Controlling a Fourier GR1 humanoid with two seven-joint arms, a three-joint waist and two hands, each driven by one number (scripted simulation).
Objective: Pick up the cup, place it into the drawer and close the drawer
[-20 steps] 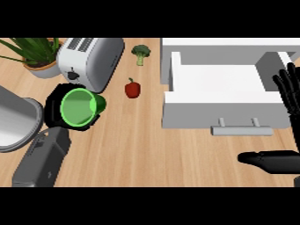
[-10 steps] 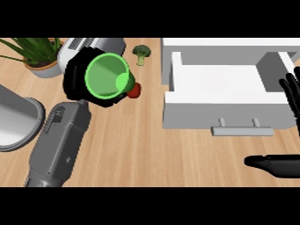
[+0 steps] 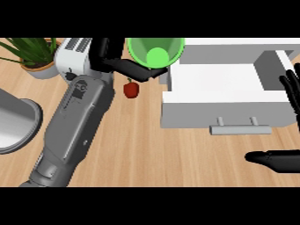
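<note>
at the lower right of the frame the right hand (image 3: 299, 127) rests open, fingers straight and pointing up, thumb stretched to the left, holding nothing; it sits just right of the drawer (image 3: 224, 115) front. the drawer's handle (image 3: 239, 129) lies in the lower middle-right, and the drawer is pulled out, its white inside showing bare in the right centre.

from the lower left a grey forearm rises diagonally toward the top centre, passing right of a grey metal pot (image 3: 6, 121) at the left edge. a small red fruit (image 3: 131, 90) lies on the wood just left of the drawer's corner.

at the top centre the left hand (image 3: 125, 65) has its fingers curled round the green cup (image 3: 155, 52), which is lifted and tilted, mouth facing the view, at the drawer's upper left corner. behind the hand stand a toaster (image 3: 71, 61) and, in the upper left, a potted plant (image 3: 30, 55).

by my judgement the carry step is in hand: the cup is picked up but not yet over the cavity. the next move calls for shifting it right and lower into the drawer, releasing it, and only then pushing the front shut.
</note>
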